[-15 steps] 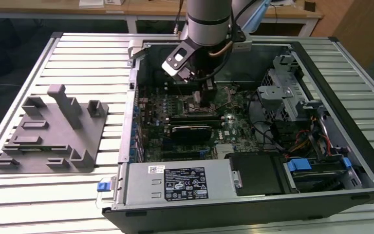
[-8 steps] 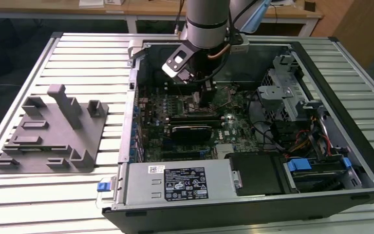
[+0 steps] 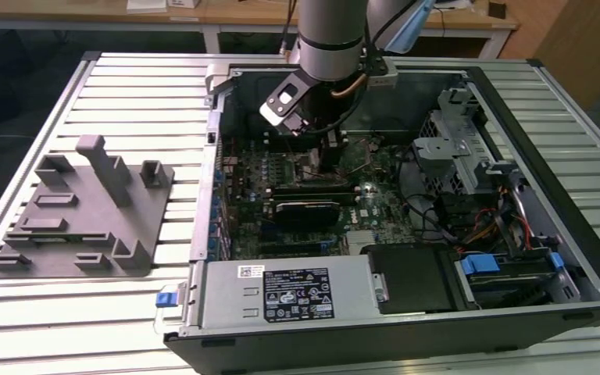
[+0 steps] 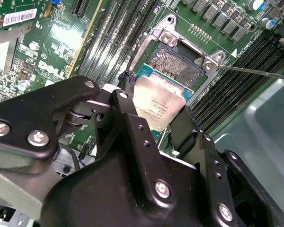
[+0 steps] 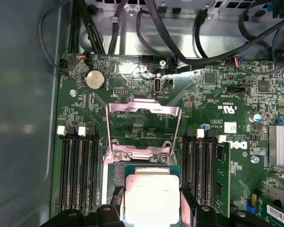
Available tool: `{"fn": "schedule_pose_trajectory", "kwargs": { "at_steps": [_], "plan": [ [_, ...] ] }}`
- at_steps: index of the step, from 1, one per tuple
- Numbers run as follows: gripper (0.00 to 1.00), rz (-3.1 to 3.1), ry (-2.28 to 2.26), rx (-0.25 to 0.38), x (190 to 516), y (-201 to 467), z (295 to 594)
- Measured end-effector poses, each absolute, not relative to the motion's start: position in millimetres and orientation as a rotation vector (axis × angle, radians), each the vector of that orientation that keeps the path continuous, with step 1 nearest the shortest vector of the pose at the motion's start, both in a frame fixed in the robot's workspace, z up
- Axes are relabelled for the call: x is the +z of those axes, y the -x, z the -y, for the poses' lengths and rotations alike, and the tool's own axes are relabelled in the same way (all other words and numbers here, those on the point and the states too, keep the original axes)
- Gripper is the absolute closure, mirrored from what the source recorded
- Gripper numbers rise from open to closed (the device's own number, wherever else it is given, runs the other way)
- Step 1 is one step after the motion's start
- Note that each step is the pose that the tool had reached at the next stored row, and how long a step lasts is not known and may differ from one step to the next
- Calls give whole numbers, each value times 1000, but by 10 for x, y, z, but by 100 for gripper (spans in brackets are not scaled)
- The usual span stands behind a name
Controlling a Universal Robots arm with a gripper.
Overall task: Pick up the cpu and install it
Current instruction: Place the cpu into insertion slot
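Observation:
The cpu is a flat square chip with a pale silver top and a thin green rim. My gripper is shut on it, one black finger on one side edge and the other on the opposite edge. The chip hangs slightly tilted, partly over the open socket of the green motherboard. The socket's metal load plate stands raised. Whether the chip touches the socket I cannot tell. In the exterior view the gripper reaches down into the open computer case.
Memory slots flank the socket on both sides. Black cables run along the case wall beyond the board. A thin metal lever sticks out beside the socket. A grey fixture with upright posts lies on the slatted table at the exterior view's left.

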State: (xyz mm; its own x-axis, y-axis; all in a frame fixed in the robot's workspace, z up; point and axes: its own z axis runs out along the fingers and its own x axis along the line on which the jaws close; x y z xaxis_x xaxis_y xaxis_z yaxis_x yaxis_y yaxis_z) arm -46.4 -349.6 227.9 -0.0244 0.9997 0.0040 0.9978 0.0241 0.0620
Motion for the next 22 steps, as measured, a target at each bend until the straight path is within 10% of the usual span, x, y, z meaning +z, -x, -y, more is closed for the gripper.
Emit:
{"fn": "schedule_pose_trajectory", "kwargs": {
  "at_steps": [22],
  "plan": [
    [46, -2210, -2174, 74, 2178, 532, 3436]
  ]
}}
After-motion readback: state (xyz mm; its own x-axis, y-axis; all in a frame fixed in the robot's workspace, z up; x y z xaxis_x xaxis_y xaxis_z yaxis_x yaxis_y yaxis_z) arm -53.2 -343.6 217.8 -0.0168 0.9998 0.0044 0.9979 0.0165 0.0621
